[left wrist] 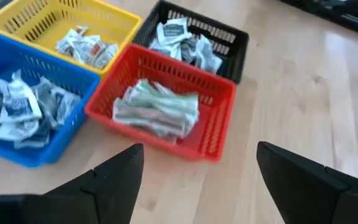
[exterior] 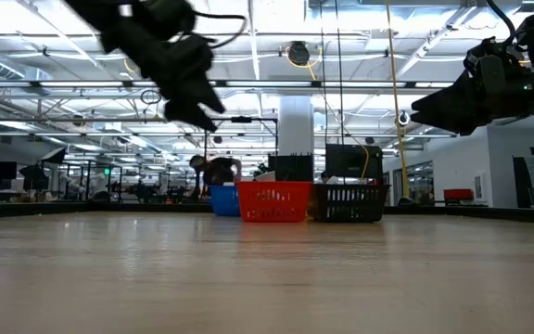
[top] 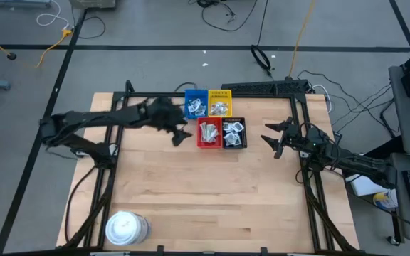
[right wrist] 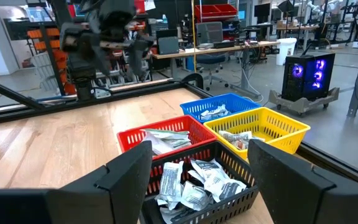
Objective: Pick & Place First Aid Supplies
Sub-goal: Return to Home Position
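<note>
While both arms hang above the tabletop, your trouble spots sit farther in than the table's near edge. Closest to you, the round white tub [top: 125, 229] stands well apart from either arm; I'd call it safe unless the left arm swings wide going home.

Next in, the left gripper [top: 181, 135] hovers with its fingers spread and nothing between them, just beside the red tray [left wrist: 166, 140]. If it dips as it draws back, it could clip that rim. The four trays touch, so one knock would shove the lot.

The pale green strips [left wrist: 157, 112] lie low in the red tray, and a jolt is unlikely to tip any out. Across the trays, the right gripper [top: 272, 139] waits near the black tray [left wrist: 229, 43], fingers likewise spread and empty.

Farthest back, the blue tray [left wrist: 42, 149] and yellow tray [left wrist: 123, 43] hold white packets [left wrist: 17, 112], at risk only from that same shove.
</note>
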{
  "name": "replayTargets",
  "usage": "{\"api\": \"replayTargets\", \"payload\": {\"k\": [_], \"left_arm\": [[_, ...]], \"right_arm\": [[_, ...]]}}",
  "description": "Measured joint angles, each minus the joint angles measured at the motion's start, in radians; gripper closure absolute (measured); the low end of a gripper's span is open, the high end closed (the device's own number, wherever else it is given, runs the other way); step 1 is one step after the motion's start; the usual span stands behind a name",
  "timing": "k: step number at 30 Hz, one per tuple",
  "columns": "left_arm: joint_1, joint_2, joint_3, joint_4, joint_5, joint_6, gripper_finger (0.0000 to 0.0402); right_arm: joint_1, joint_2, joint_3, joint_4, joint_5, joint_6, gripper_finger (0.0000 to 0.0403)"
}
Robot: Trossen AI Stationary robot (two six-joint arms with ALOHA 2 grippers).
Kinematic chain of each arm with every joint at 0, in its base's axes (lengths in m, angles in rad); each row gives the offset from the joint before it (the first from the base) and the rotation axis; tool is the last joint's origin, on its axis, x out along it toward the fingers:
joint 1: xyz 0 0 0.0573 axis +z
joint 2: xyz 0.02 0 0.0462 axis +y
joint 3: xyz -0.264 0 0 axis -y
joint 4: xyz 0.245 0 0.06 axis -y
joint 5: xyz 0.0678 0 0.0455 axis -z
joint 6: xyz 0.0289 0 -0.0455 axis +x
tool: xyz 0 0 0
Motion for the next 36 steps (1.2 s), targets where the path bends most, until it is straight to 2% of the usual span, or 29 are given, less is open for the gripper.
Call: {"api": "replayTargets", "payload": {"k": [5,8,12,17,25,30,36], "left_arm": [[-0.019,-0.209,-0.282,0.202,0.000,0.006,0.0081],[-0.022,-0.332,-0.427,0.270,0.000,0.022,0.0078],[-0.022,-0.498,-0.594,0.373,0.000,0.120,0.0083],[-0.026,-0.687,-0.750,0.457,0.008,0.119,0.0089],[-0.026,-0.889,-0.877,0.468,-0.009,0.102,0.0078],[-0.026,-0.974,-0.881,0.446,-0.013,0.129,0.0083],[-0.026,-1.080,-0.880,0.383,-0.095,0.152,0.0091]], "right_arm": [[0.000,0.000,0.000,0.000,0.000,0.000,0.0140],[0.000,0.000,0.000,0.000,0.000,0.000,0.0140],[0.000,0.000,0.000,0.000,0.000,0.000,0.0140],[0.000,0.000,0.000,0.000,0.000,0.000,0.0140],[0.000,0.000,0.000,0.000,0.000,0.000,0.0140],[0.000,0.000,0.000,0.000,0.000,0.000,0.0140],[0.000,0.000,0.000,0.000,0.000,0.000,0.0140]]}}
